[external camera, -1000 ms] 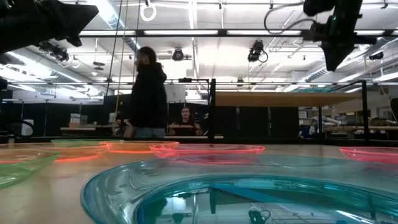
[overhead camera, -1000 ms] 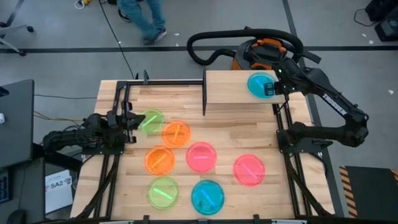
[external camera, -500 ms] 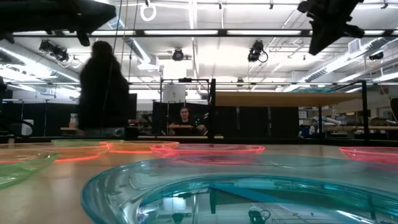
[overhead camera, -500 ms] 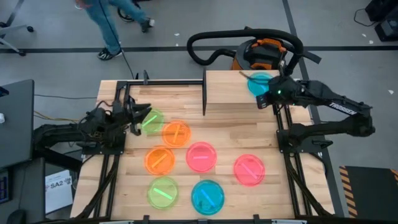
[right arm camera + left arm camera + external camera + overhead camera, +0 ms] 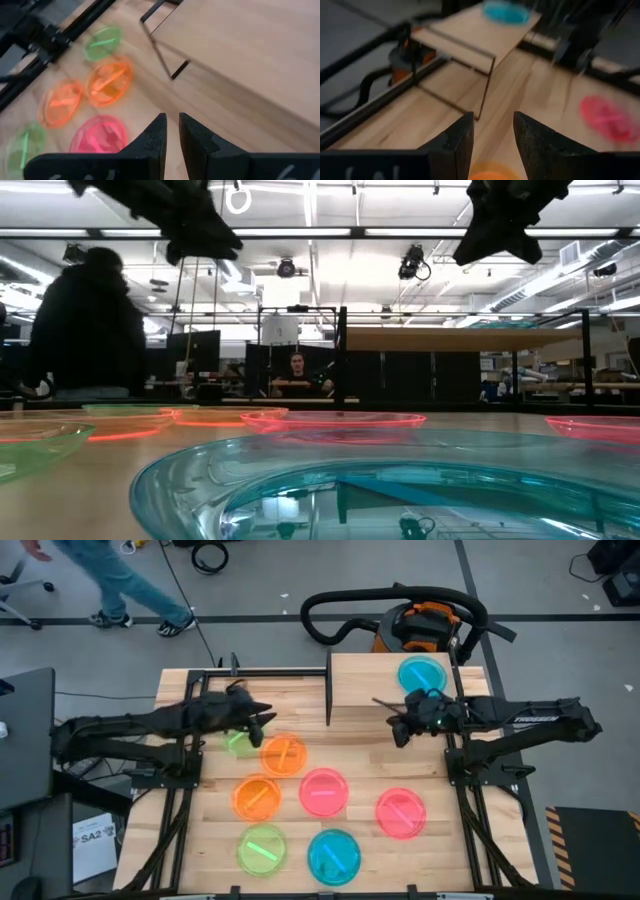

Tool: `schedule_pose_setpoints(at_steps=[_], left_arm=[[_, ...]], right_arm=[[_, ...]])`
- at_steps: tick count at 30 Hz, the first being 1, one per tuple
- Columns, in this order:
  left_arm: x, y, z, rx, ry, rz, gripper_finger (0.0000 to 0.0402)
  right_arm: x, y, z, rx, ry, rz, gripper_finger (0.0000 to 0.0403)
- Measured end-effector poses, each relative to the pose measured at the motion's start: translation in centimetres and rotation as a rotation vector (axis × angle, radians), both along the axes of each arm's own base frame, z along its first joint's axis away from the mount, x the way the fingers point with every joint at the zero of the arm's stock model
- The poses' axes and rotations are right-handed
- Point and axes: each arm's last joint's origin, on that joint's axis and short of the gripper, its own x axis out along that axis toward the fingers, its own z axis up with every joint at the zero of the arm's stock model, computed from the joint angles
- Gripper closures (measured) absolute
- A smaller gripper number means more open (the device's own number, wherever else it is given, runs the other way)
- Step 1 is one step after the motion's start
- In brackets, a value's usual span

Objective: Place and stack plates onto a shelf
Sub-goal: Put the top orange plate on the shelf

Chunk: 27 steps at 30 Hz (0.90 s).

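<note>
**One plate shelved, seven left on the table**

One teal plate (image 5: 421,674) is seen lying on the shelf (image 5: 365,680), toward its right end. Seven plates lie on the tabletop in front of the shelf; the green plate (image 5: 238,740) off the shelf's left front corner is half covered by the left gripper (image 5: 258,718), whose fingers are parted and empty. The right gripper (image 5: 397,726), fingers nearly together and holding nothing, is poised just off the shelf's front edge.

The next pick is best judged to be that green plate: its rim should be straddled squarely, the fingers closed on it, and the plate lifted level so the touching orange plate (image 5: 283,755) is not dragged.

The shelved teal plate is shown clearly from above and in the left wrist view (image 5: 506,12), while in the right wrist view only bare shelf board (image 5: 250,55) is shown. From the low view, a person (image 5: 85,330) beyond the table is shown.
</note>
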Motion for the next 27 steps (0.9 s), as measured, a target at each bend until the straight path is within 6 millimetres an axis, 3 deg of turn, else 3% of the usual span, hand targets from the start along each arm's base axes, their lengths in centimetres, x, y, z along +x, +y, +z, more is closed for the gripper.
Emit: schedule_pose_setpoints(at_steps=[6, 12, 27], left_arm=[[3.0, 2.1, 0.3, -0.1, 0.208, -0.009, 0.0255], [4.9, 4.5, -1.2, -0.197, 0.321, -0.016, 0.0255], [5.8, 8.6, -7.6, -0.401, 0.583, 0.063, 0.0255]], right_arm=[[0.5, 1.3, -1.3, 0.002, -0.025, 0.072, 0.0346], [0.7, 2.1, -1.9, 0.003, -0.029, 0.115, 0.0346], [0.9, 2.7, -2.0, 0.006, -0.029, 0.147, 0.0346]])
